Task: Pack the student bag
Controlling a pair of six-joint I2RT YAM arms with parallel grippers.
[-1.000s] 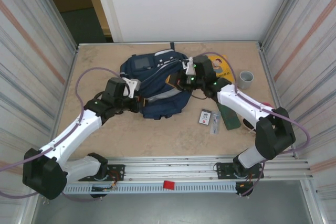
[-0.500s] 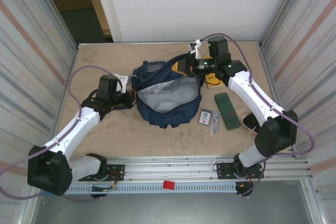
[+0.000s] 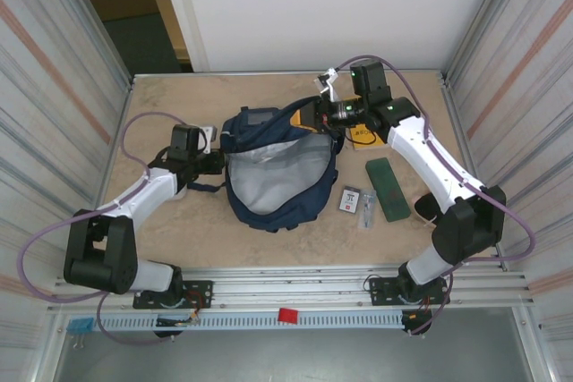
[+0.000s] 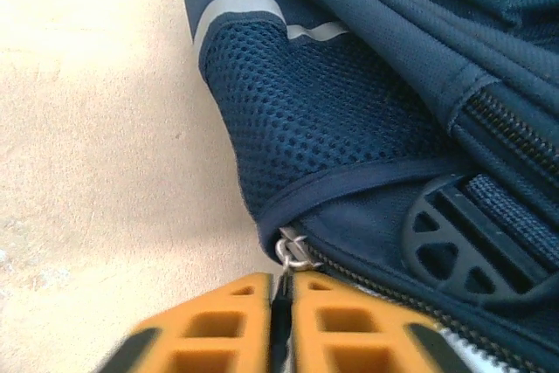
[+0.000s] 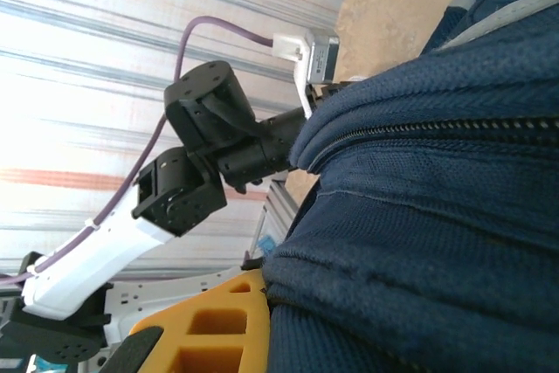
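The student bag [image 3: 273, 176] lies mid-table, a navy backpack with its mouth gaping and grey lining showing. My left gripper [image 3: 218, 164] sits at the bag's left side. In the left wrist view its orange fingers [image 4: 223, 325] are shut on the dark zipper pull [image 4: 281, 303], which hangs from a metal ring [image 4: 293, 255] beside the mesh side pocket [image 4: 323, 111]. My right gripper [image 3: 315, 114] holds the bag's far right rim. There one orange finger [image 5: 218, 321] presses into the navy fabric [image 5: 419, 242], and the other finger is hidden behind it.
A yellow booklet [image 3: 363, 134] lies behind the bag under the right arm. To the right of the bag are a green case [image 3: 388, 187], a small card [image 3: 349, 199], a silver item [image 3: 365, 210] and a dark object [image 3: 423, 207]. Metal walls close both sides.
The two grippers have drawn apart, the left toward the left, the right up and back. The bag went from folded shut to wide open, showing its grey lining.
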